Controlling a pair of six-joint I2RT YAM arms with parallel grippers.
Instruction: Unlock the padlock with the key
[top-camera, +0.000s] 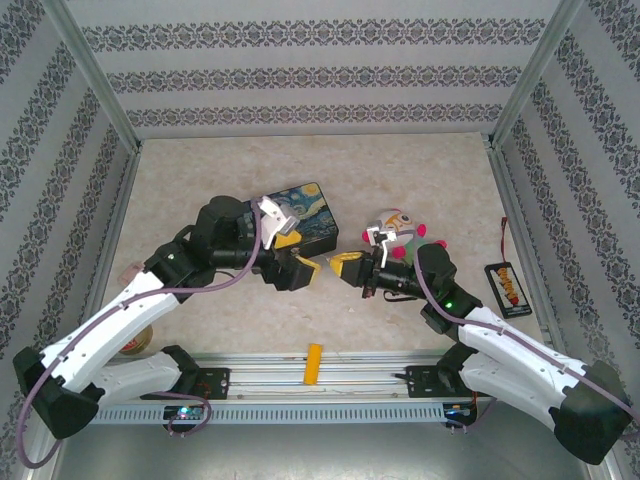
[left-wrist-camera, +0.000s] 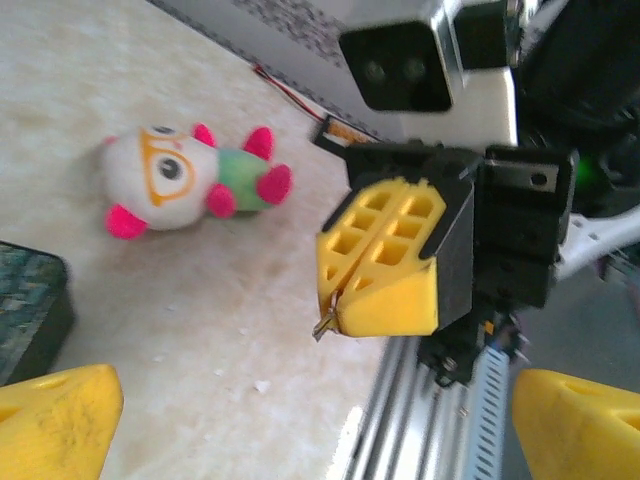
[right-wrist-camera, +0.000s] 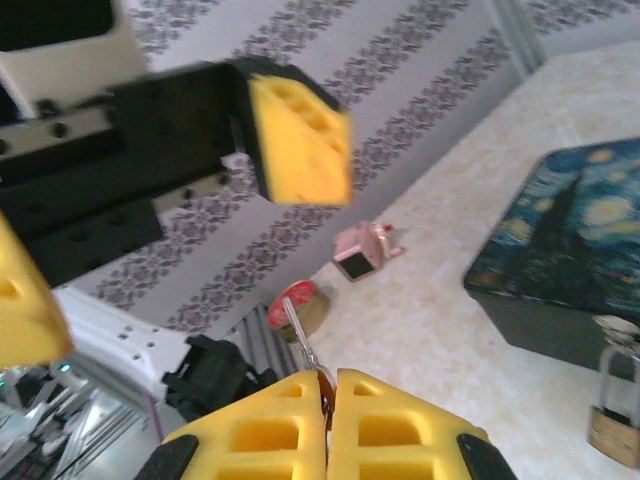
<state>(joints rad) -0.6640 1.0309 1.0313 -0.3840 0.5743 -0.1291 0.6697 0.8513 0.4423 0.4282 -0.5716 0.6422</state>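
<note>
My right gripper (right-wrist-camera: 330, 385) is shut on the key (right-wrist-camera: 303, 335), whose thin grey blade sticks out past the yellow pads. In the left wrist view the key's tip (left-wrist-camera: 325, 325) pokes from those shut fingers (left-wrist-camera: 385, 250). The small brass padlock (right-wrist-camera: 614, 405) with its silvery shackle stands upright on the table, against the front of the starry-night tin (right-wrist-camera: 575, 235). My left gripper (left-wrist-camera: 315, 405) is open and holds nothing; its fingers (right-wrist-camera: 300, 140) face the right gripper. From above, the left gripper (top-camera: 300, 256) and right gripper (top-camera: 345, 265) nearly meet tip to tip before the tin (top-camera: 300, 213).
A plush toy (top-camera: 395, 232) lies behind the right gripper. An orange-yellow block (top-camera: 314, 362) rests on the front rail. A dark phone-like item (top-camera: 505, 286) lies at the right wall, a red-topped tape roll (right-wrist-camera: 295, 305) and a pink object (right-wrist-camera: 365, 252) at the left. Patterned walls enclose the table.
</note>
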